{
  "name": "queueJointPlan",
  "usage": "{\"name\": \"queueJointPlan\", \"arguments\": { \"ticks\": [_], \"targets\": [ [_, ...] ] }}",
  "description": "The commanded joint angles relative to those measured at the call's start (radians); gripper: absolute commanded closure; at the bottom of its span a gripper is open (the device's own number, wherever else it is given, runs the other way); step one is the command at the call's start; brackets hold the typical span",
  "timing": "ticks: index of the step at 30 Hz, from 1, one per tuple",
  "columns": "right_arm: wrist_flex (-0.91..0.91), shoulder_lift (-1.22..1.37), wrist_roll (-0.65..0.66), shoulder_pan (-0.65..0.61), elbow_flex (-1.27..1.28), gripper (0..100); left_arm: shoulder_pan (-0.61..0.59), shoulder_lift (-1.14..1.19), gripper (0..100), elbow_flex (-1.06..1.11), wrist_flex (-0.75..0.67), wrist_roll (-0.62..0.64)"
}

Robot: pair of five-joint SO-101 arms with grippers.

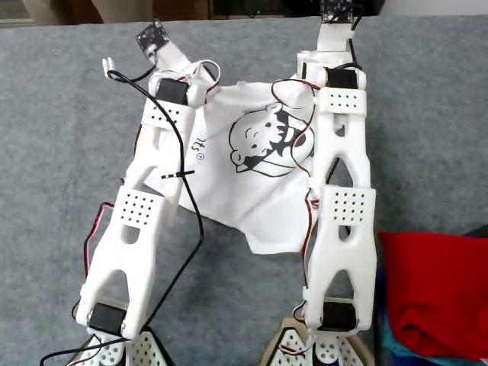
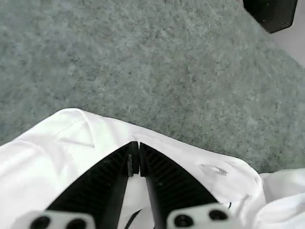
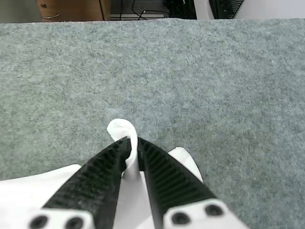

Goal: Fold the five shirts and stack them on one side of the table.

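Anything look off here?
Nothing damaged. The white shirt lies skewed and rumpled, pinched at its far edge by the left gripper and the right gripper. A loose black cable trails across one side of it.

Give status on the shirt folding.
Done: a red shirt lies folded on a pile at the table's right edge. In hand: the white shirt, left hand and right hand both shut on its far edge. Left: fold it and stack it; the pile's count is unclear.
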Motion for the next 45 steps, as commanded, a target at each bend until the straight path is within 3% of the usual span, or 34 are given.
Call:
{"name": "queueJointPlan", "arguments": {
  "ticks": [1,11,16,21,26,35,45],
  "targets": [
    [-0.021,-0.004,-0.011,0.018,-0.004,99.4,-0.026,-0.096,98,-0.054,0.028,0.006],
    [0.031,-0.041,-0.071,0.019,-0.077,99.4,-0.069,-0.291,98,-0.054,0.068,0.006],
    [0.288,-0.104,-0.081,0.007,-0.297,99.4,-0.075,-0.401,98,-0.052,0.137,-0.015],
    [0.506,-0.142,-0.072,-0.03,-0.521,99.4,-0.103,-0.542,98,-0.048,0.305,-0.115],
    [0.637,-0.295,-0.043,-0.041,-0.506,99.4,-0.189,-0.641,98,-0.046,0.414,-0.138],
    [0.703,-0.636,-0.038,-0.042,-0.513,99.4,-0.295,-0.855,98,-0.029,0.477,-0.169],
    [0.617,-1.044,-0.038,-0.042,-0.51,99.4,-0.29,-1.228,98,-0.029,0.477,-0.339]
  ]
}}
